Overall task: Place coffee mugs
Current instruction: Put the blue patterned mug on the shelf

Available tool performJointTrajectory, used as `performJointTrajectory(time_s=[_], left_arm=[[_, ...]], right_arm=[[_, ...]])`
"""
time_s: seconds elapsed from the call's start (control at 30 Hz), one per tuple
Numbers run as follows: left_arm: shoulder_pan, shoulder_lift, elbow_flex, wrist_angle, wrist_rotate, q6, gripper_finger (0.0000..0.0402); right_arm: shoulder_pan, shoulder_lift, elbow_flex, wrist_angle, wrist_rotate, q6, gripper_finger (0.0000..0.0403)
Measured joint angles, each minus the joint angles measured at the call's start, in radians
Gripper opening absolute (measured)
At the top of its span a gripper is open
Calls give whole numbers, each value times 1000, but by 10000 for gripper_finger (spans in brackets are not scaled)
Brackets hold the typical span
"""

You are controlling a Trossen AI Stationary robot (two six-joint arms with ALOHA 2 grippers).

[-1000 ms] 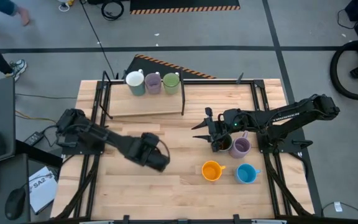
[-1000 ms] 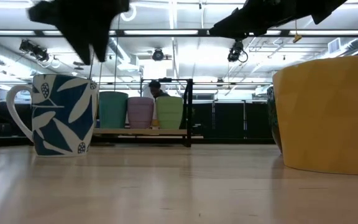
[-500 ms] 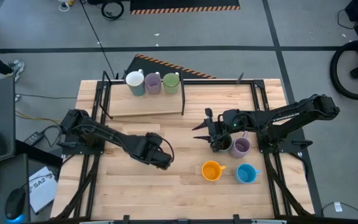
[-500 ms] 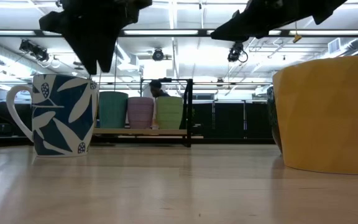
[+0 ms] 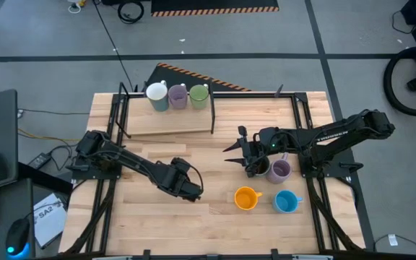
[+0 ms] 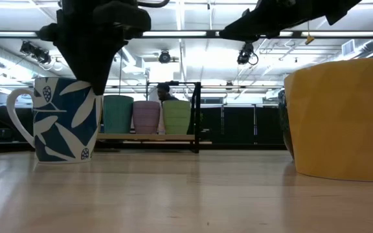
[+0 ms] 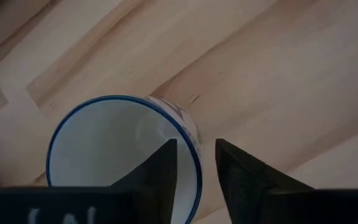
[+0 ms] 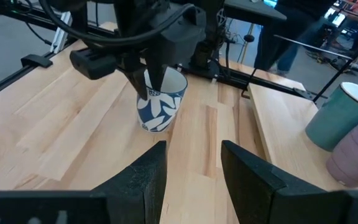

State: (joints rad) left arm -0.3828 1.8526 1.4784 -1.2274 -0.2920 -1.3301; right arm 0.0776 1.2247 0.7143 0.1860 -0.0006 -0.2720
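- While the left end effector (image 7: 194, 171) hangs right over the blue-and-white leaf mug (image 6: 60, 120), its two fingers are spread a little and straddle the rim, one inside the cup and one outside, not yet pinching as far as I can tell.
- That mug stands upright on the wooden surface (image 5: 215, 217), handle turned away from the fingers, well apart from the shelf (image 5: 168, 123) at the back where three mugs (image 5: 178, 95) already sit in a row.
- Being glazed ceramic, it should be stiff, fairly light and slick, and likely to chip if dropped, so a firm wall pinch near the rim looks like the sensible hold; the handle looks too narrow for these fingers.
- Off to the side of that mug, the right end effector (image 8: 191, 168) rests with fingers apart by the dark mug (image 5: 260, 167) and lilac mug (image 5: 280, 170), holding nothing.
- Nearer than those two stand the orange mug (image 5: 245, 198) and a plain blue mug (image 5: 286, 201).
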Motion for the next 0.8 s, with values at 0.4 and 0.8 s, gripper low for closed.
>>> performJointTrajectory(time_s=[0.4,0.8], left_arm=[[-3,0,1,-17,71,176,19],[-28,-1,0,-61,168,688,32]], right_arm=[[0,0,0,-1,0,-1,158],[-2,0,0,-41,-79,-23,158]])
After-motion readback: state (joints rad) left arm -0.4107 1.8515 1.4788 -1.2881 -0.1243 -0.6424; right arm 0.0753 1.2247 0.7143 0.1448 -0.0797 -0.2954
